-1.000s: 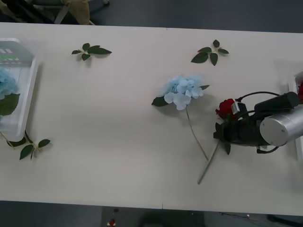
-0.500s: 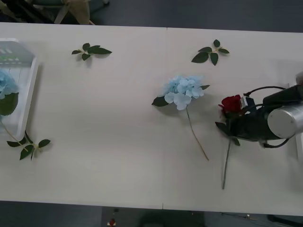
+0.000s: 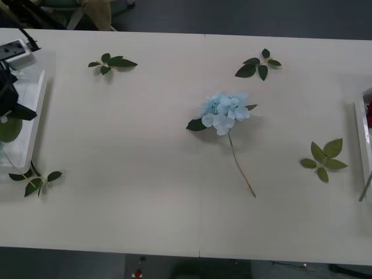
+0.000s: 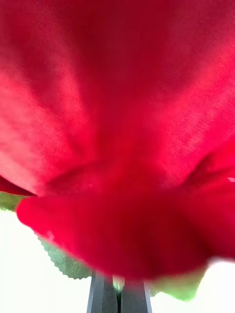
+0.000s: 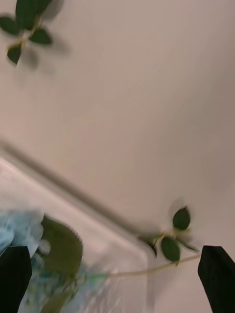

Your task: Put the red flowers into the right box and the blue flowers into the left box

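A red rose (image 4: 117, 122) looms close in the right wrist view. My right gripper (image 4: 117, 295) is shut on its green stem just under the bloom. A sliver of red (image 3: 368, 110) and a green stem (image 3: 365, 189) show at the right box (image 3: 361, 139). One blue flower (image 3: 225, 111) lies mid-table with its stem pointing toward the front edge. My left gripper (image 3: 14, 104) hovers open over the left box (image 3: 36, 116). Below the left gripper (image 5: 115, 254), another blue flower (image 5: 14, 232) rests inside the box rim (image 5: 73, 195).
Loose leaf sprigs lie at the back left (image 3: 110, 62), the back right (image 3: 258, 65), near the right box (image 3: 324, 158) and by the left box's front corner (image 3: 35, 180). The table's front edge runs along the bottom of the front view.
My right arm carried the rose rightward out of the front view to the right box, uncovering a leaf sprig. My left gripper has come in over the left box.
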Robot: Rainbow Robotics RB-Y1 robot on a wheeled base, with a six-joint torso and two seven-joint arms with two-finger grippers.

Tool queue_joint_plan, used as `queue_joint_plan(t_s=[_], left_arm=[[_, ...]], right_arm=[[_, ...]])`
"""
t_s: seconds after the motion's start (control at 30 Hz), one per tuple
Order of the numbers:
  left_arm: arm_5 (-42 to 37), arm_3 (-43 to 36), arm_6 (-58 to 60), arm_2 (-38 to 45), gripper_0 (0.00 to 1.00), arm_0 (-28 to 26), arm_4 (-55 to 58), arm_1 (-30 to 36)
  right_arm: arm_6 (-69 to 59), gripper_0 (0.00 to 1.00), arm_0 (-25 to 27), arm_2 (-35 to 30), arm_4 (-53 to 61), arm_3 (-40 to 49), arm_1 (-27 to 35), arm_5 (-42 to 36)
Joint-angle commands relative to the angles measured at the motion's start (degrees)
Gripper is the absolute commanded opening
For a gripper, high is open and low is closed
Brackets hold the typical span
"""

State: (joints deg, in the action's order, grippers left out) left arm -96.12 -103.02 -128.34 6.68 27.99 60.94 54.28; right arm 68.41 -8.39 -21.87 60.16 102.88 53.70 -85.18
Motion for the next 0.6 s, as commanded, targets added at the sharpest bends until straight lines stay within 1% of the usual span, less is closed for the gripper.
queue_joint_plan(t_s=[0.03, 0.07, 0.13, 0.2, 0.3, 0.4, 0.47, 0.57, 0.6], left_arm=[[0.3, -5.1, 14.3, -6.1, 1.0, 1.1, -2.3, -10.3], [1.0, -5.3, 15.1, -7.0, 1.0, 1.0, -3.0, -11.7], [5.8, -5.3, 15.9, -10.4, 1.0, 0.5, -4.4, -16.8], [10.5, -4.9, 15.8, -12.4, 1.0, -0.5, -4.9, -19.7], [24.1, -4.8, 12.8, -15.6, 1.0, -5.4, -4.9, -25.3], [33.5, -4.8, 5.7, -16.3, 1.0, -10.2, -2.2, -29.1], [36.0, -4.8, 1.4, -16.3, 1.0, -12.3, 0.3, -31.1], [37.5, -4.8, -9.6, -14.3, 1.0, -16.8, 7.4, -35.3], [37.5, -4.8, -15.1, -13.2, 1.0, -18.5, 11.0, -36.4]], right_arm=[[17.7, 0.0, -1.6, -3.3, -3.0, -6.0, 4.5, -0.3], [19.7, 0.0, -1.9, -3.4, -3.9, -7.2, 5.0, -0.1], [25.5, 0.0, -3.2, -3.2, -6.7, -12.3, 6.5, 1.9], [28.1, 0.0, -4.3, -1.9, -8.5, -15.7, 7.6, 3.8], [32.2, 0.0, -7.1, 3.5, -11.9, -23.5, 10.3, 9.7], [32.8, 0.0, -10.5, 7.2, -13.8, -29.2, 10.6, 13.6], [32.8, 0.0, -12.1, 8.5, -14.3, -32.1, 10.6, 15.3], [33.2, 0.0, -14.3, 11.5, -14.6, -37.1, 10.6, 19.6], [33.4, 0.12, -14.6, 12.1, -14.5, -38.0, 10.6, 20.8]])
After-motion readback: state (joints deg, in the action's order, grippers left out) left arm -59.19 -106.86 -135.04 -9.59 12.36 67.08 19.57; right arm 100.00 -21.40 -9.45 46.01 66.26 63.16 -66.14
